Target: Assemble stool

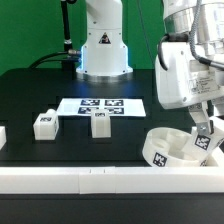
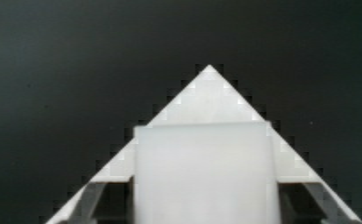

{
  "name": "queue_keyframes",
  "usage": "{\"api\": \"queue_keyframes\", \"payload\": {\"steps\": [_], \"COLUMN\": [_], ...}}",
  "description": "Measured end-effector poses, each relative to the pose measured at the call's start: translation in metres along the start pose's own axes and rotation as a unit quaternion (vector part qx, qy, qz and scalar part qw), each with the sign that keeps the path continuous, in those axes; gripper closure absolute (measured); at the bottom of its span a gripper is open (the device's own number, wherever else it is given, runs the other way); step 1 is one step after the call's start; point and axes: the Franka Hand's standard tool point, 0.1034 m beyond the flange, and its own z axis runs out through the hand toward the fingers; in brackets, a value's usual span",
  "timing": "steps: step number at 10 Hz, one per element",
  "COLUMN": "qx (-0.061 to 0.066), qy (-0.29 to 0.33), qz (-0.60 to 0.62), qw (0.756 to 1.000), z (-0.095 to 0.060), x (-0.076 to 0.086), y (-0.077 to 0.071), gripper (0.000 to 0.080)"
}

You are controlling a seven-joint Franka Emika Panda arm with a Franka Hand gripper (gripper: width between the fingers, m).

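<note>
Black counter (image 1: 30, 95) recorded under the work. End effector (image 1: 204, 128) seen clamped on a stool leg (image 1: 208, 144), held just beside the round seat (image 1: 160, 150). Risk judged: a tilted leg could be jammed against the seat rim and twisted loose.

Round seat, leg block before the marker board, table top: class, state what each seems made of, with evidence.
Round seat: probably white plastic, smooth, matte; thick even wall.
Leg block: likely the same plastic; crisp edges, printed tag.
Table top: black, matte, no glare; material unclear.
</note>
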Motion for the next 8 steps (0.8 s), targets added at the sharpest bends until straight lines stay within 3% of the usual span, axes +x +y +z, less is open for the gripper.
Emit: {"api": "queue_keyframes", "payload": {"steps": [2,6,7,8], "qx": [0.034,0.038,0.038,0.038], "qy": [-0.015,-0.019,-0.019,-0.019], "qz": [0.049,0.065,0.058,0.057], "qw": [0.998,0.997,0.997,0.997], "z": [0.0005,0.0001,0.0002,0.0003], "x": [0.0021,0.0048,0.0049,0.005], "y": [-0.0038,-0.0048,-0.0047,-0.0047], "gripper": [0.0462,0.0462,0.0287,0.0182]}}
